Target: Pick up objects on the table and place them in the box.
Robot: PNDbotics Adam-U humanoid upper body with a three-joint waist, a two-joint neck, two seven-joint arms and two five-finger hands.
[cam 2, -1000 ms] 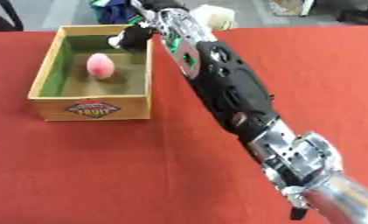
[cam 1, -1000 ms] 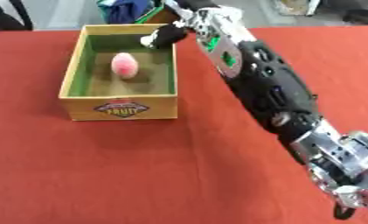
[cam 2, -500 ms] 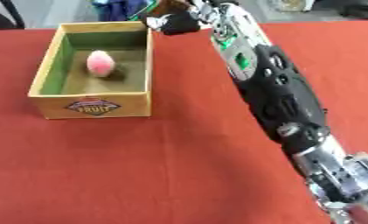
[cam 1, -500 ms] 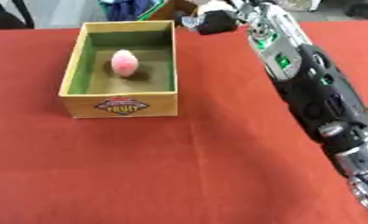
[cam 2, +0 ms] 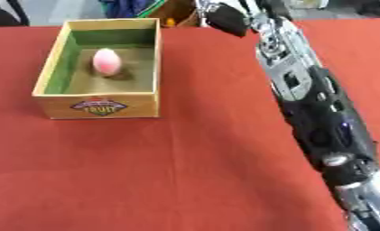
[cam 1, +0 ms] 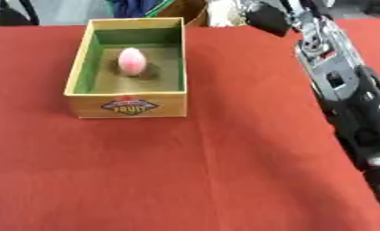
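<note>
The right hand hovers past the table's far edge (fingers too blurred to judge); left of it and nearer, a pink ball-shaped object lies in the box, probably light, fuzzy, best cradled around its middle.

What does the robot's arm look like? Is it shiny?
The right arm is long and chunky, mostly black with silver-grey metal plates and round joints, so parts of it do look shiny. Near the far end sits the right hand, a dark, bulky shape with a bit of silver beside it. No left arm shows.
</note>
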